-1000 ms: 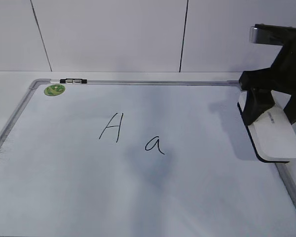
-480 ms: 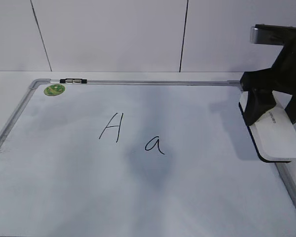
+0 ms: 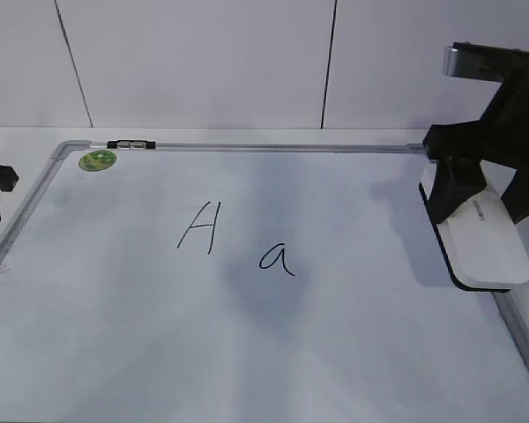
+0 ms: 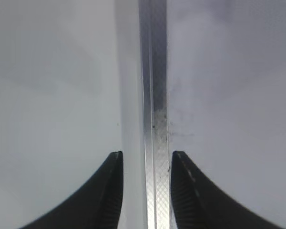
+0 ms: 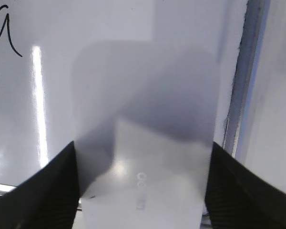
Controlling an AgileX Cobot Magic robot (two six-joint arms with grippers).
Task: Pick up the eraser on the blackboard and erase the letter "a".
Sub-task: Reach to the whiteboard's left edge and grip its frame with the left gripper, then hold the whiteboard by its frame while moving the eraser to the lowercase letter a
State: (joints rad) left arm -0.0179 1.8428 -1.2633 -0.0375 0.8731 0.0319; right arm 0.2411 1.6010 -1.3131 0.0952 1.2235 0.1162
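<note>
Exterior view: the blackboard point(image 3: 273, 352), a white dry-erase surface in a grey metal frame, fills the table, a green sticker point(image 3: 97, 160) in its far left corner. Near its right edge the right gripper point(image 3: 476, 198) clamps the eraser point(image 3: 485, 242), a flat white block with a dark underside. The letter "a" point(image 3: 277, 259) sits mid-board, beside a capital "A" point(image 3: 199, 227). At the far left edge is the left gripper point(image 4: 145, 191), its jaws narrowly parted above the frame.

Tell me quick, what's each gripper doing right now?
Left gripper: open, empty, coming down above the blackboard frame.
Right gripper: closed on the eraser.
</note>
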